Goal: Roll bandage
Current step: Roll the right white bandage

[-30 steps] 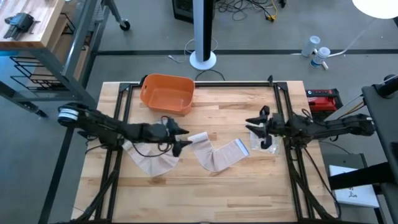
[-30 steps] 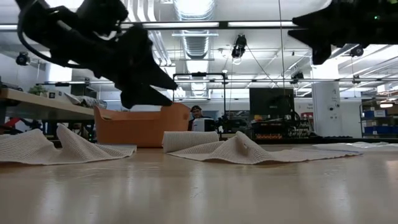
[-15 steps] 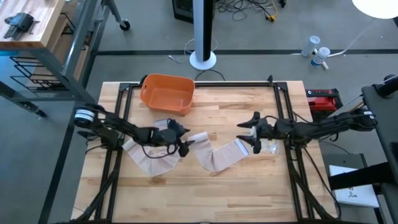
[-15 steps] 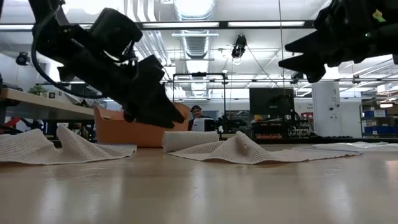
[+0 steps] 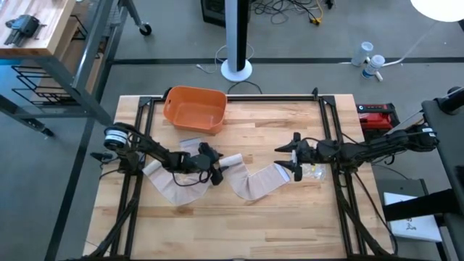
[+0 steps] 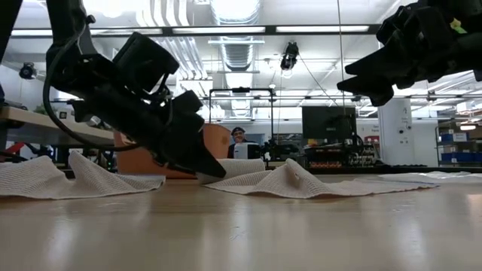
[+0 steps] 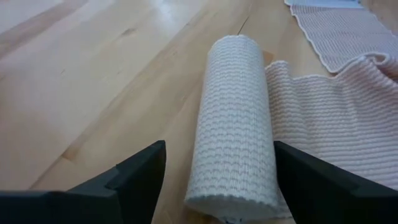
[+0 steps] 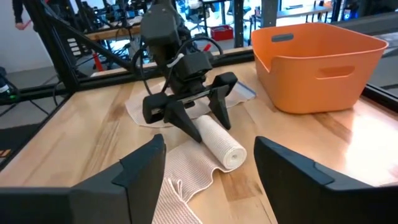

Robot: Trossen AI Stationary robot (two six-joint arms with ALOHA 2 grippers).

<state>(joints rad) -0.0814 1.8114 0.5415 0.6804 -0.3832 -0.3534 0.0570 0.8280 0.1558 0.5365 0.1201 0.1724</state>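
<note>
In the low view the left gripper [image 6: 197, 159] hid the left part of the rolled white woven bandage [image 6: 239, 167]. The left wrist view showed that roll [image 7: 235, 124] lying on the pale wooden table [image 7: 93, 74] between widely spread fingers [image 7: 140, 171], untouched. The right gripper [image 5: 290, 156], also spread wide and empty, hovered over the bandage's unrolled end. An orange plastic bin [image 5: 194, 109] sat well behind.

Both arms are matte black with looped black cables, the left arm [image 5: 138, 148] wearing a white collar.
</note>
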